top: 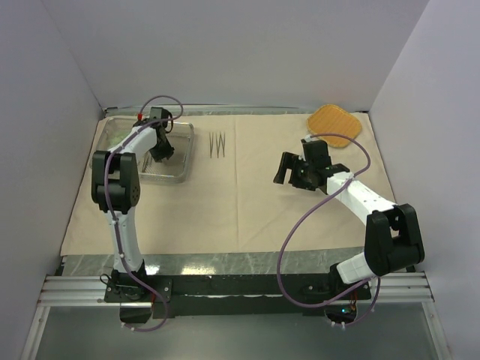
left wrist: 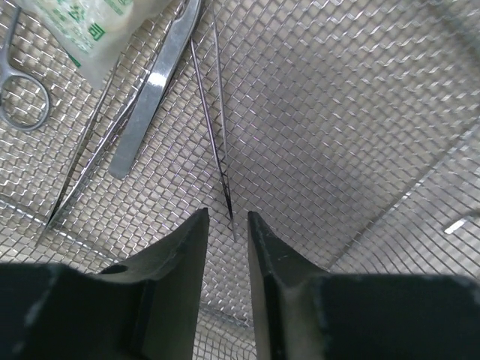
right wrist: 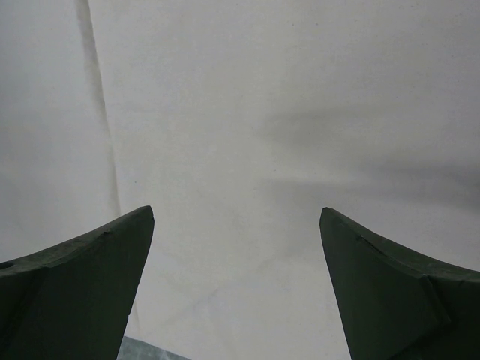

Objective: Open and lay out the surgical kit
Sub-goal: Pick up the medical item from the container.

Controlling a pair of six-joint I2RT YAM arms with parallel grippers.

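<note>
My left end effector (left wrist: 226,223) is inside the wire-mesh tray (left wrist: 337,135) at the far left corner of the table (top: 225,264), fingers narrowly apart, the joined end of the thin tweezers (left wrist: 214,127) at their gap. My right end effector (right wrist: 236,217) is spread wide above the beige cloth (right wrist: 240,112), empty.

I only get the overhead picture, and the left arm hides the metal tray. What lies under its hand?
Observer: On the mesh tray lie thin tweezers, joined end pointing at the left hand.
Operator: Has it grabbed them?
Observer: No. Its fingers stand apart on either side of the joined end, with gaps showing.
Operator: Anything else in there?
Observer: A green-white packet, ring-handled forceps and broader tweezers lie beyond, to the left in the wrist view.
</note>
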